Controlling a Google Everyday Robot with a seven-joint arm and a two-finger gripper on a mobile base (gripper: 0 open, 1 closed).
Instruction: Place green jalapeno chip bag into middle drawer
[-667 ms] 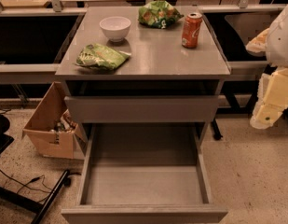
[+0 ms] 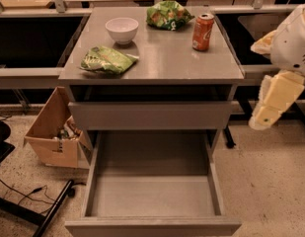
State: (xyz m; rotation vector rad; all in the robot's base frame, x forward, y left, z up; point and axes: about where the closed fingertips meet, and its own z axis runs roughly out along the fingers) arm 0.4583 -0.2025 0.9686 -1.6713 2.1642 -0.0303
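The green jalapeno chip bag (image 2: 106,59), light green with pale print, lies flat on the front left of the grey cabinet top (image 2: 167,58). The middle drawer (image 2: 152,196) is pulled out wide below, and its flat grey floor is bare. My gripper (image 2: 263,117) hangs at the end of the pale arm at the right edge. It is beside the cabinet above the level of its top, well away from the bag and holding nothing that I can see.
A white bowl (image 2: 122,29), a darker green bag with orange-red print (image 2: 168,15) and a red soda can (image 2: 203,31) stand on the cabinet top. A cardboard box (image 2: 54,132) sits on the floor to the left. Cables and a black bar lie at the lower left.
The pale arm with the gripper has shifted slightly left, toward the cabinet. The bag, the drawer and the other objects have not moved.
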